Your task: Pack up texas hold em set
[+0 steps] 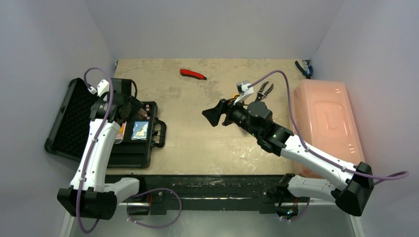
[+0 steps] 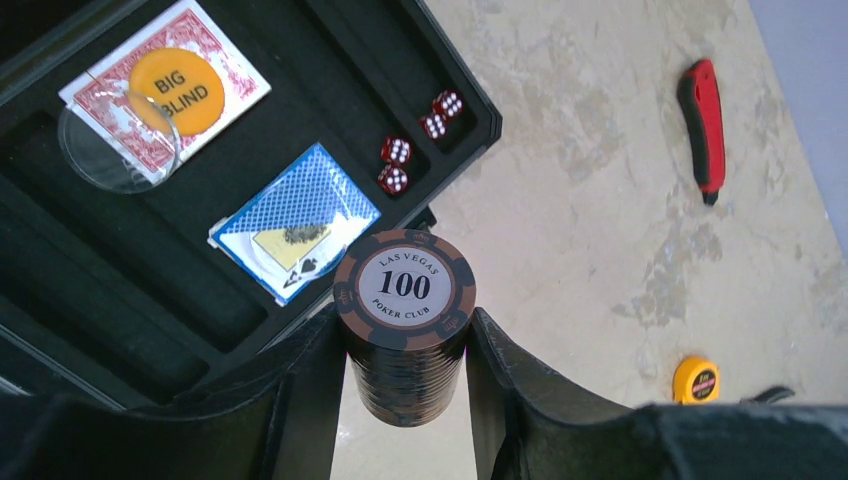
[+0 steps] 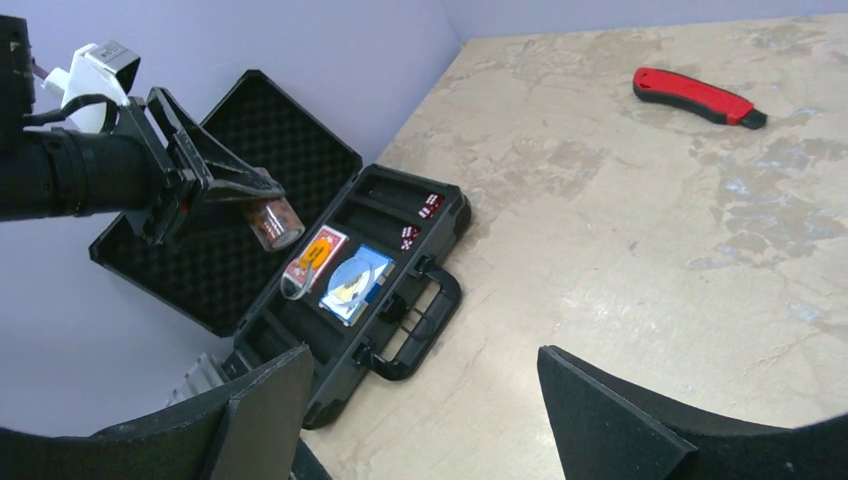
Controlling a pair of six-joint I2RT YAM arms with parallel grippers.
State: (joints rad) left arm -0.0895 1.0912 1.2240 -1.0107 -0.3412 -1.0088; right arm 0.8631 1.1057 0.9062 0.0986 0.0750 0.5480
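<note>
The black case (image 1: 69, 116) lies open at the table's left, its foam lid (image 3: 250, 130) folded back. In its tray (image 2: 120, 270) lie a red card deck with an orange "BIG BLIND" disc (image 2: 165, 85), a clear round disc (image 2: 118, 145), a blue card deck (image 2: 295, 220) and several red dice (image 2: 395, 165). My left gripper (image 2: 405, 330) is shut on a dark chip roll (image 2: 404, 290) marked "100" and holds it in the air over the tray's handle side (image 3: 275, 222). My right gripper (image 1: 213, 116) hangs open and empty over mid-table (image 3: 422, 355).
A red-handled knife (image 1: 192, 74) lies at the back centre. A yellow tape measure (image 2: 695, 380) lies on the table. Pliers (image 1: 264, 90) lie beside the right arm, and a blue-handled tool (image 1: 304, 69) sits at the back right corner. A translucent pink bin (image 1: 323, 123) fills the right side.
</note>
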